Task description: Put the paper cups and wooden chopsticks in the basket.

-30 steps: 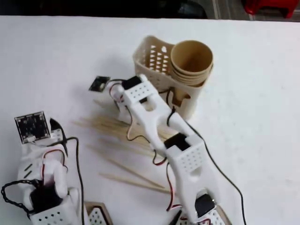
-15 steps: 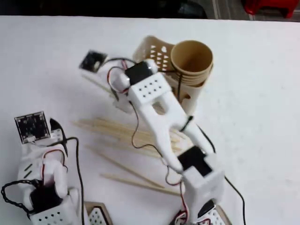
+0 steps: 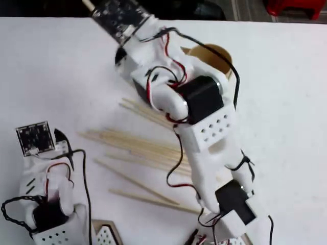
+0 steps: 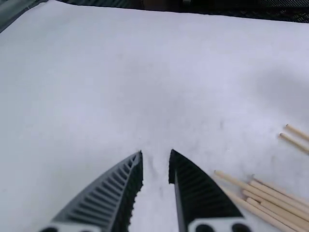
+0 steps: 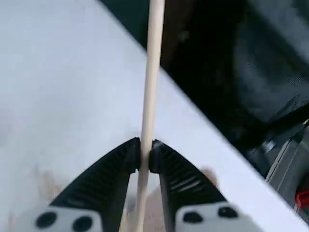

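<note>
The right arm (image 3: 204, 127) stands raised over the far middle of the table (image 3: 286, 127) and covers the basket. Of the stacked paper cups (image 3: 218, 55), part of the top rim and inner wall shows, just right of the arm. In the right wrist view the ground under the jaws is a pale blur that cannot be made out.

The right gripper (image 5: 145, 147) is clenched on one wooden chopstick (image 5: 153, 72), which stands out beyond the jaws across the table's far edge. The left gripper (image 4: 155, 162), at the near left, is parted by a narrow gap, holds nothing and points at bare table.

The loose wooden chopsticks (image 3: 143, 148) lie scattered on the white table, near the middle. Beyond the far edge are a dark floor (image 3: 51, 7) and a red object (image 3: 296, 6).
</note>
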### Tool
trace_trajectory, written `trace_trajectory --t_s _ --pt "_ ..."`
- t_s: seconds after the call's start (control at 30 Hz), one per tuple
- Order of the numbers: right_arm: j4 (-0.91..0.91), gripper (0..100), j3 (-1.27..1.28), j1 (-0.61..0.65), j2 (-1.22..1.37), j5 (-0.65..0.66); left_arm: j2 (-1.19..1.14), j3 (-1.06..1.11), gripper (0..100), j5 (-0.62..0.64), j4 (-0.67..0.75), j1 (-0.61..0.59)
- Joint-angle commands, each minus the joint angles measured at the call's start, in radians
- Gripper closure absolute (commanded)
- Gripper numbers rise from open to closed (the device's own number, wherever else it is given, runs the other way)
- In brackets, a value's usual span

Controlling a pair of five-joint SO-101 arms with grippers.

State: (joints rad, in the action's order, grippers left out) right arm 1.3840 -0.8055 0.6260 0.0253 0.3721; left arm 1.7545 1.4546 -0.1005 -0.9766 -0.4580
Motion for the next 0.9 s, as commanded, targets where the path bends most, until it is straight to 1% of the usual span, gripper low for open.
trace_trajectory --t_s 0.0,0.17,0.37,0.63,0.77,0.87 --pt "-0.136 98.1 -0.04 -0.056 -0.041 -0.055 0.019 -0.006 89 0.006 0.028 -0.004" --pt "-0.298 98.1 -0.034 -0.13 -0.025 -0.106 0.019 -0.006 89 0.006 0.028 -0.004" --pt "-0.421 98.1 -0.034 -0.183 0.028 -0.106 0.019 -0.006 89 0.005 0.028 -0.004" --pt "-0.472 98.1 -0.034 -0.205 0.166 -0.106 0.019 -0.006 89 0.005 0.028 -0.004" --pt "-0.501 98.1 -0.034 -0.248 0.209 -0.178 0.019 -0.006 89 0.005 0.028 -0.004" --pt "-0.498 98.1 -0.034 -0.254 0.22 -0.181 0.019 -0.006 89 0.005 0.028 -0.004"
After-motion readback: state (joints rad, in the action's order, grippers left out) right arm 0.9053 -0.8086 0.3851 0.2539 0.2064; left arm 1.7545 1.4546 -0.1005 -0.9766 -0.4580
